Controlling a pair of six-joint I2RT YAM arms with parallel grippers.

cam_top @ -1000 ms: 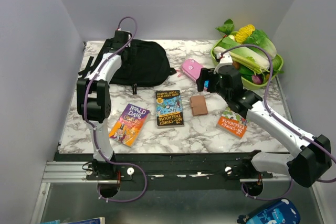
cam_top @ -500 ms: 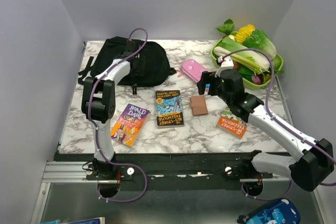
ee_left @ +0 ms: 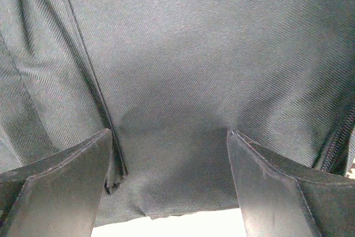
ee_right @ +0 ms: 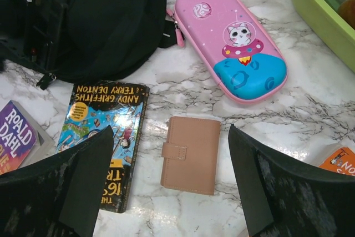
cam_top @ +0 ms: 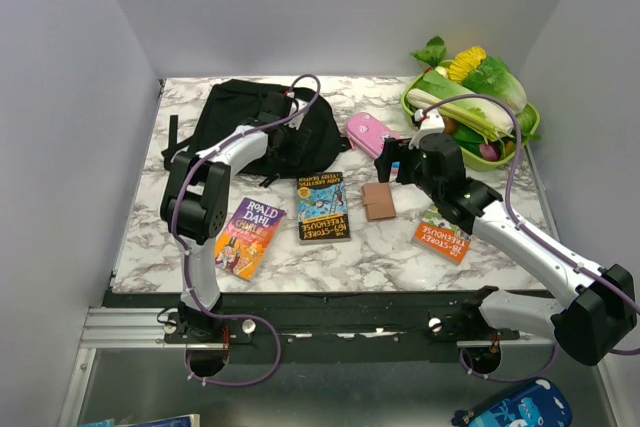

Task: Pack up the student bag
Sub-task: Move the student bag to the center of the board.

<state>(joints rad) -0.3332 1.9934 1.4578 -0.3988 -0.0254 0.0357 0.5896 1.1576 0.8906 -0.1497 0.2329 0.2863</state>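
the student bag [cam_top: 255,127] lies flat in the far left corner of the marble table [cam_top: 400,257]. its long axis runs along the far edge, straps trailing to the left edge and rounded end towards the middle. what's inside it, i can't tell. the left gripper [ee_left: 168,134] is right down over its black fabric, jaws spread wide, gripping nothing.

over in the far right corner, the green tray [cam_top: 527,132] is piled with leafy greens and a corn cob [cam_top: 467,62].

three books lie nearer the front edge: roald dahl [cam_top: 247,236] on the left, andy griffiths [cam_top: 322,206] mid-table, an orange one [cam_top: 442,233] to the right. the pink pencil case [cam_top: 366,133] sits just beside the bag's rounded end. the right gripper [ee_right: 171,137] hangs wide open and empty above the small brown wallet [cam_top: 378,200].
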